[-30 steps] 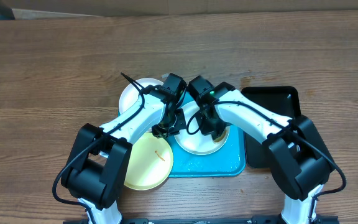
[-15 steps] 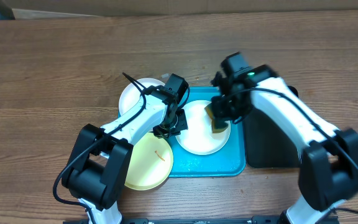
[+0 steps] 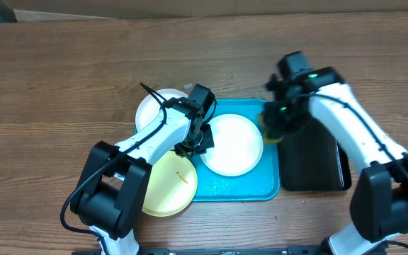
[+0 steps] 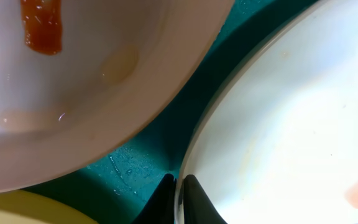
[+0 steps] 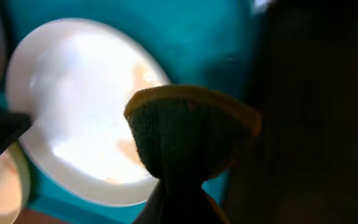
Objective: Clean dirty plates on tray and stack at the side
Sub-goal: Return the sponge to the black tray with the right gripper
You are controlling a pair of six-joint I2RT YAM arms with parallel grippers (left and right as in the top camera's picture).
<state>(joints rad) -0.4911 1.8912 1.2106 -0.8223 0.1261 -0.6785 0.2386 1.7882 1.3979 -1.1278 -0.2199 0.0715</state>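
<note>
A white plate [image 3: 234, 144] lies on the cyan-blue tray [image 3: 231, 188]. My left gripper [image 3: 198, 142] is shut on that plate's left rim [image 4: 178, 193]. A second white plate [image 3: 151, 108] with an orange food speck [image 4: 42, 28] sits on the tray's back left corner. A pale yellow-green plate [image 3: 167, 185] with an orange speck lies at the tray's front left. My right gripper [image 3: 273, 122] is shut on a yellow-and-green sponge [image 5: 191, 130], held above the tray's right edge, clear of the plate [image 5: 86, 112].
A narrow black tray [image 3: 310, 152] lies right of the blue tray, partly under my right arm. Bare wooden table [image 3: 62, 71] surrounds everything.
My right gripper has lifted the sponge off the white plate and moved right, to the tray's right edge. The left gripper has stayed on the plate's rim.
</note>
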